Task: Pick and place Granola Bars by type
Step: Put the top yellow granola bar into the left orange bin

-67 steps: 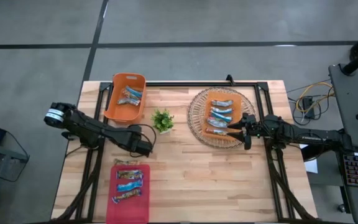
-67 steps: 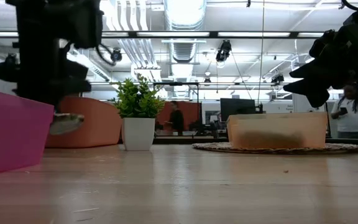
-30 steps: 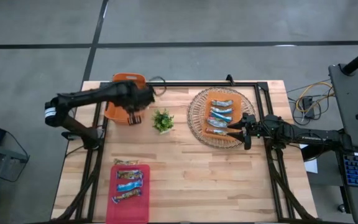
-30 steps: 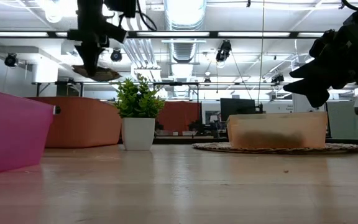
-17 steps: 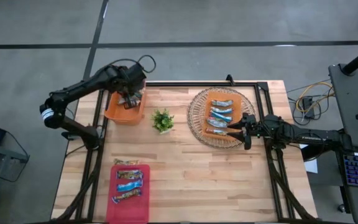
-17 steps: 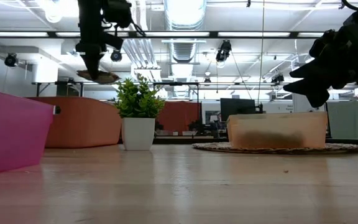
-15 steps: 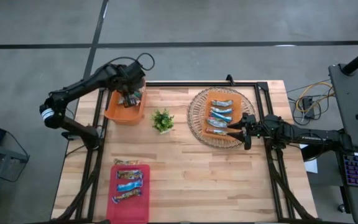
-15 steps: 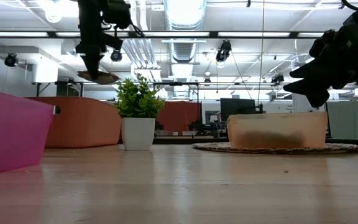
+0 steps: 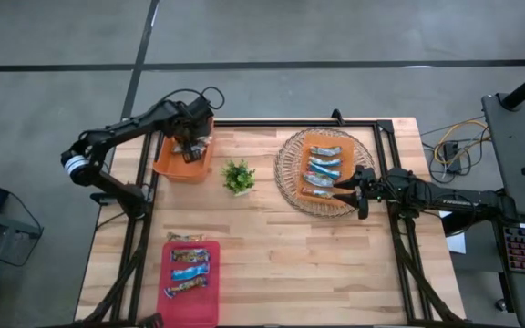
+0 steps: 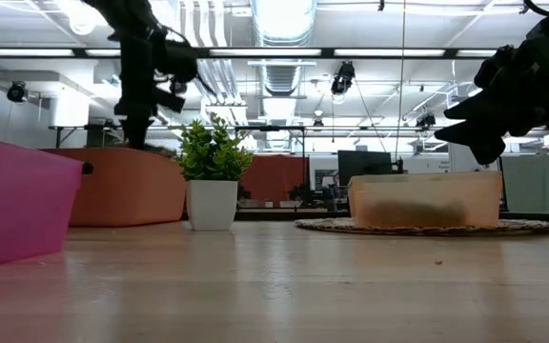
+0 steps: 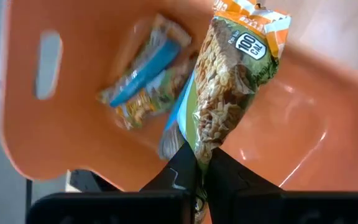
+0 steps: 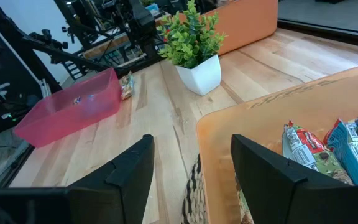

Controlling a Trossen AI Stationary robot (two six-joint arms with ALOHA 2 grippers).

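Observation:
My left gripper is low over the orange bin at the table's far left, shut on a tan-brown granola bar with an orange end. In the low view the left gripper reaches the bin's rim, which hides the bar. Silver-blue bars lie on the bin's floor. My right gripper is open and empty at the near edge of the orange tray, which holds several blue and silver-blue bars. My left gripper pinches the tan-brown bar by one end of its wrapper between its two fingers. The fingers come from above. The bar sticks out beyond the fingertips over the bin's floor; I cannot tell whether its orange end touches the bin.
A small green plant in a white pot stands between the orange bin and the woven mat under the tray. A pink bin with a few bars stands at the near left. Bare wood lies in the middle and near right.
My left gripper has carried the tan-brown bar from beside the plant toward the far edge, over the orange bin, then gone down to the bin's rim. It has stayed shut on the bar. My right arm has kept still.

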